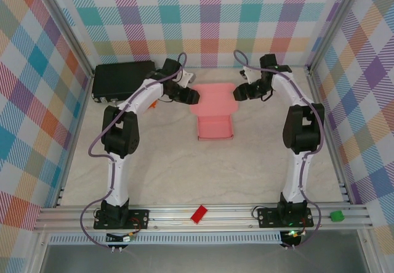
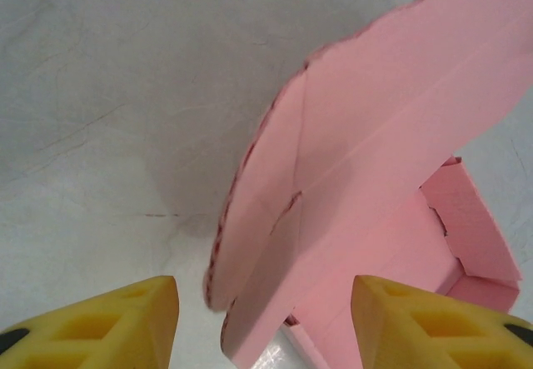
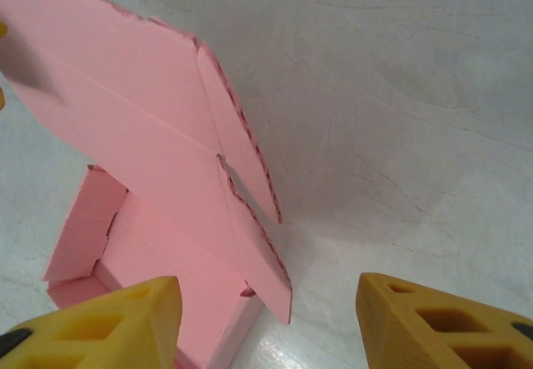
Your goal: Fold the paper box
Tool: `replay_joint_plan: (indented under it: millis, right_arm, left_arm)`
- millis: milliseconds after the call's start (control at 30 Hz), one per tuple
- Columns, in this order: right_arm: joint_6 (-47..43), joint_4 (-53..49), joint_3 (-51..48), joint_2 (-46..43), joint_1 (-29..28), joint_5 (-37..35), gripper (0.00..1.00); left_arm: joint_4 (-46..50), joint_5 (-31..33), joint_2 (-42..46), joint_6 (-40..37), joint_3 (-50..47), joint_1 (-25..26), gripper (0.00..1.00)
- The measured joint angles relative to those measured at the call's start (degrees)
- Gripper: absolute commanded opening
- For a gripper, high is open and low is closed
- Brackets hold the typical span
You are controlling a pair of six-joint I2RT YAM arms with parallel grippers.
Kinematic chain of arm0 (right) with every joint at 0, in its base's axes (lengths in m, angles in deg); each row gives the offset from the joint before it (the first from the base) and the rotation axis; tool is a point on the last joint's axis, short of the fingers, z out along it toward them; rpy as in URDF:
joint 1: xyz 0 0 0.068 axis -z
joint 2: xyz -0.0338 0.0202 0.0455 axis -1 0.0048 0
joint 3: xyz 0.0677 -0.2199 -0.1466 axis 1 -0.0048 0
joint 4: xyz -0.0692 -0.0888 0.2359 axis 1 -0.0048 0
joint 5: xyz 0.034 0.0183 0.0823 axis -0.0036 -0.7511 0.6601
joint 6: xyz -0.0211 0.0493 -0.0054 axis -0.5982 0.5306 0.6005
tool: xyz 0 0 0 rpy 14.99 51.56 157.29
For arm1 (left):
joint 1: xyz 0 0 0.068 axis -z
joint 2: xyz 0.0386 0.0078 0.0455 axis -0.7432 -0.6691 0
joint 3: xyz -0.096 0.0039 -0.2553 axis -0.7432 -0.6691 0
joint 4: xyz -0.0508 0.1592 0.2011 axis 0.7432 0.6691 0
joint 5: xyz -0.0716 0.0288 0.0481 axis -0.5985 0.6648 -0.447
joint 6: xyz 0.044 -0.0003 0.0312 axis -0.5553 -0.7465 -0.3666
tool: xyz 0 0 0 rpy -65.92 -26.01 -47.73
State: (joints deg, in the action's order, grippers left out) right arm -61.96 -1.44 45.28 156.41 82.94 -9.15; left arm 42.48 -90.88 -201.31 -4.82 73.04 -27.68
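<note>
Top external view: paper box seen right of black case, lid raised. Left hand on case side, right hand opposite, both spread. Lid best pushed down evenly, tabs tucked.

- The paper box is thin pale-pink card, matt, with sharp creases and finely toothed die-cut edges.
- The surface looks like pale laminate with a stone pattern, smooth and faintly shiny.
- The left end effector and right end effector have yellow plastic fingers, matt and slightly grainy, with moulded hollows.
- The black case looks matt.
- The rail at the near edge is grooved silver metal.
- The walls carry a flat, matt printed check.
</note>
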Motion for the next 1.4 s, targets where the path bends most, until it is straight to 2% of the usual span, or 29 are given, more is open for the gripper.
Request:
replay_joint_plan:
  millis: [300,633,867,1233,1400]
  right_arm:
    - [-1.42,-1.95,2.78,3.32,-1.05,1.66,0.53]
    - [-1.62,-2.51,3.74,3.54,-2.45,1.60,0.38]
    - [-1.57,-2.47,3.74,3.54,-2.93,-0.44,0.33]
    - [-1.42,-2.19,3.72,3.52,-3.91,-5.55,0.25]
    - [-1.22,-0.81,2.56,2.80,-4.74,-7.30,0.20]
  left_arm:
    - [0.87,-1.49,-0.24,0.02,1.01,-0.22,0.47]
    - [1.90,-1.49,-0.35,-0.04,1.53,-0.22,0.41]
    - [2.82,-1.46,-0.52,-0.04,1.64,-0.22,0.35]
    - [4.22,-1.27,-1.01,-0.22,1.95,-0.22,0.22]
    - [4.28,-1.20,-1.01,-0.04,2.05,-0.22,0.12]
